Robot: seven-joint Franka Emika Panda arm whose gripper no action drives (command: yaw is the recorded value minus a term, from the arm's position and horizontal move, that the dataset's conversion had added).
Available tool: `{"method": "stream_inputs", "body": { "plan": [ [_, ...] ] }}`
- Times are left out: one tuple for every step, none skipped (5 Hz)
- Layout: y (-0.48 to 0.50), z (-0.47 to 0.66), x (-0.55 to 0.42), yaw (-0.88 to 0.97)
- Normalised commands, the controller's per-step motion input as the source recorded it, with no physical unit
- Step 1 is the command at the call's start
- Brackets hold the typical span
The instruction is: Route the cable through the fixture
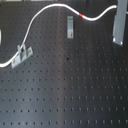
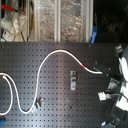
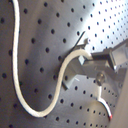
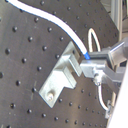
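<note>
The white cable (image 1: 50,11) snakes across the black perforated tabletop (image 1: 75,90); in the first exterior view it rises from the left edge, arches over the top, dips past its red band (image 1: 81,15) and climbs toward the arm's grey body (image 1: 120,25) at the right. Three grey clips stand on the tabletop, well apart: one (image 1: 70,26) just below the cable near the red band, another at the first exterior view's left, where the cable passes close beside it, and the third by the pincer. In both wrist views the pincer (image 4: 92,67) is closed on the cable, right next to a clip (image 4: 60,77).
</note>
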Motion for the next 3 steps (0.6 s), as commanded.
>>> {"method": "stream_inputs", "body": {
  "plan": [
    [0.358, 0.03, -0.213, 0.00],
    [0.611, -0.02, 0.124, 0.00],
    [0.548, 0.00, 0.230, 0.00]
  ]
}}
